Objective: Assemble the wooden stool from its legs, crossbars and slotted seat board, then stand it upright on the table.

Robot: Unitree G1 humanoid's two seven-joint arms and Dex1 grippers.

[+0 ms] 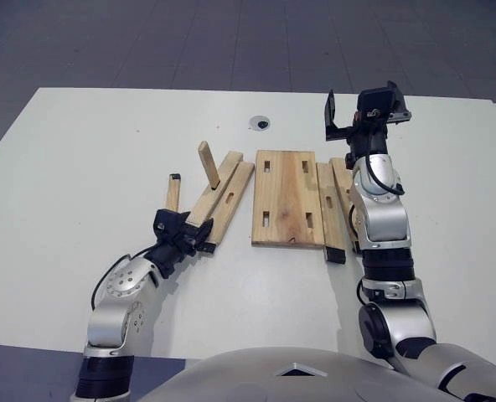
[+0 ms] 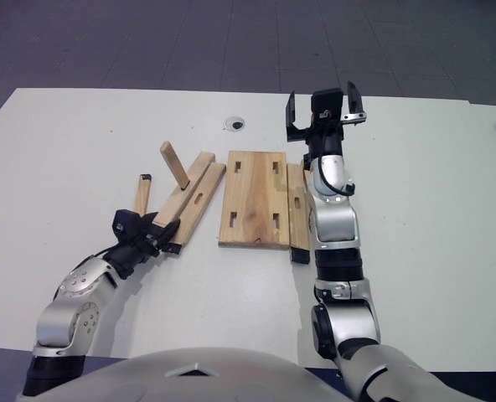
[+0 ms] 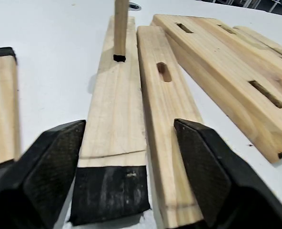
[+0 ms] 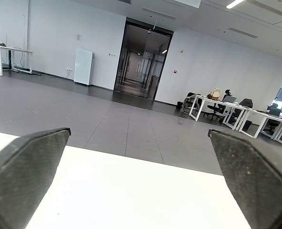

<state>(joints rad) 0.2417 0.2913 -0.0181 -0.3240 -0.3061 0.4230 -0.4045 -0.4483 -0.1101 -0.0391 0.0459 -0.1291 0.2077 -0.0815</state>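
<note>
Presently the left gripper (image 3: 129, 164), released, straddled the near ends of two legs (image 3: 115, 119) at 9 o'clock from the seat board (image 1: 286, 197); rigid, light wood probably suited a mid-length pinch.

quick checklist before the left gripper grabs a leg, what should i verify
1. left gripper open: ok, it straddles the near ends of the two left legs.
2. only one leg in its gap: not ok, both lie there side by side.
3. crossbar seated in its leg: cannot tell how deep; it stands up from the slot.
4. seat board flat, slots up: ok.
5. right gripper empty and out of the way: ok, open, raised over the far part of the table.
6. right legs free to reach: not ok, the right arm hangs over them.
</note>
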